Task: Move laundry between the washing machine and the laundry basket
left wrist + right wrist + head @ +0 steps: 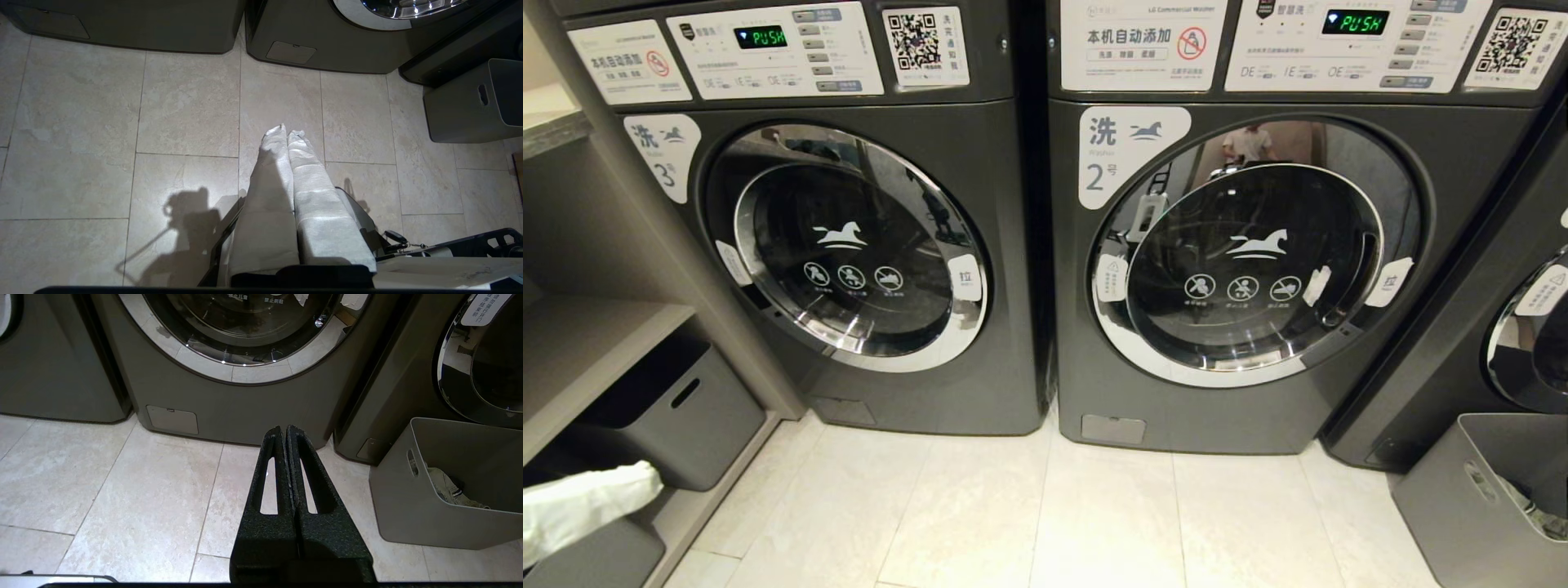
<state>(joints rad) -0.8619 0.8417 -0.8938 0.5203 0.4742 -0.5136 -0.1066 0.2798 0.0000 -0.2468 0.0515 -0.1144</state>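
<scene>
Facing the robot stood a row of dark grey washing machines, the middle washer (1225,269) marked 2 with its round glass door (1250,261) closed, and a grey laundry basket (1470,498) sat on the pale tiled floor (1045,523) just beside the right-hand washer (1486,327), holding what looked like light-coloured laundry (447,490), though little of it showed. The left gripper (284,130), wrapped in white cloth, hung over bare floor with its fingers pressed together and holding nothing. The right gripper (284,430), black, pointed at the base of the middle washer, its fingers likewise closed and empty, near the basket but apart from it.
</scene>
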